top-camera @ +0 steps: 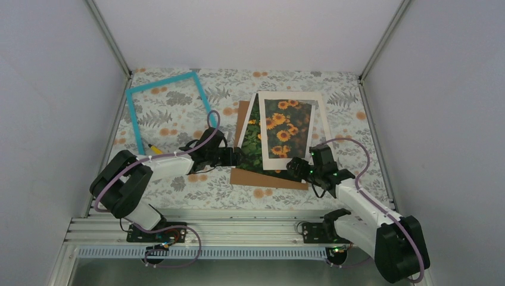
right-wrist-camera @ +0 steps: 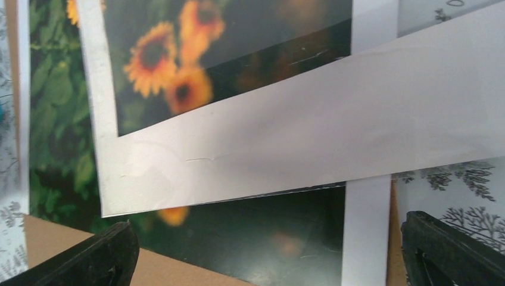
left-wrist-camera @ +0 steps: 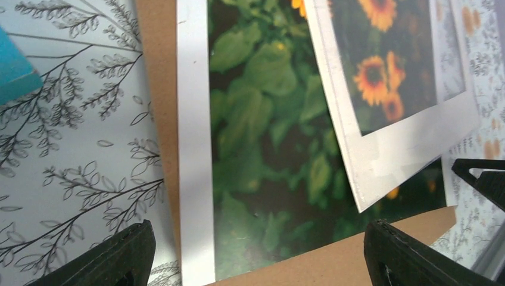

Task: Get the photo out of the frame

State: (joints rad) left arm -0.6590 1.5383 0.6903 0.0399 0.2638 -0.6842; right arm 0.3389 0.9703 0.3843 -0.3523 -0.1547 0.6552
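Frame lies flat and empty at the far left of the table, turquoise border on the floral cover, well apart from the photo. Small yellow item lies just beside its near corner; it is too small for me to name.

Left gripper comes next, jaws spread wide with nothing between them, pointing at the left edge of the stack in the middle. From its wrist camera I see the fingers straddling the stack's near left corner.

Stack, bottom up: brown backing board, then the photo, sunflowers and dark leaves with a thin pale edge, lying on the board and out of the frame. Cream-white mat rests on top of the photo, skewed against it, flowers showing through its window.

Right gripper sits at the mat's near edge, jaws also wide, gripping nothing. Whether either gripper touches paper I cannot tell.
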